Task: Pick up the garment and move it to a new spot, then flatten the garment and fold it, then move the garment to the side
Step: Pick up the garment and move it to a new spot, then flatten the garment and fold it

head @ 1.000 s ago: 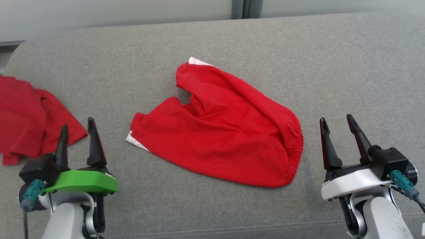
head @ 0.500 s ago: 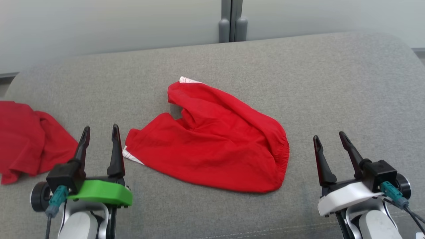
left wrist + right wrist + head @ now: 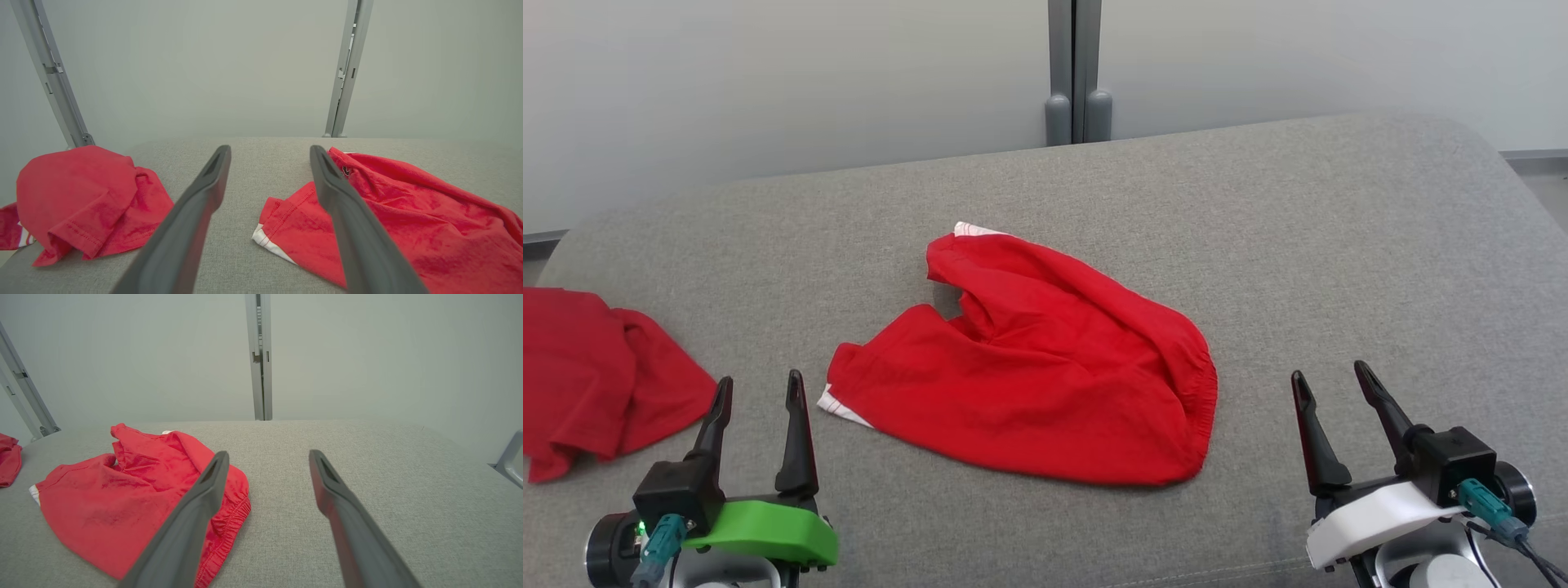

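Red shorts point(image 3: 1029, 384) lie crumpled mid grey cushion point(image 3: 1339, 245), btwn the grippers. Thin, soft cloth, prob. light; likely sags & bunches when lifted. Best holds: elastic waistband point(image 3: 1205, 400) at right, white-trimmed leg hem point(image 3: 837, 402) at left. Left gripper point(image 3: 760, 377) & right gripper point(image 3: 1330, 371): fingers apart, empty. Another red garment point(image 3: 580, 367) lies at far left.

The head view looks forward and down over the broad grey fabric cushion point(image 3: 1258, 245). Both wrist views sit low above it, facing the pale wall point(image 3: 204, 61). All three share the crumpled red cloth shorts point(image 3: 1029, 367).
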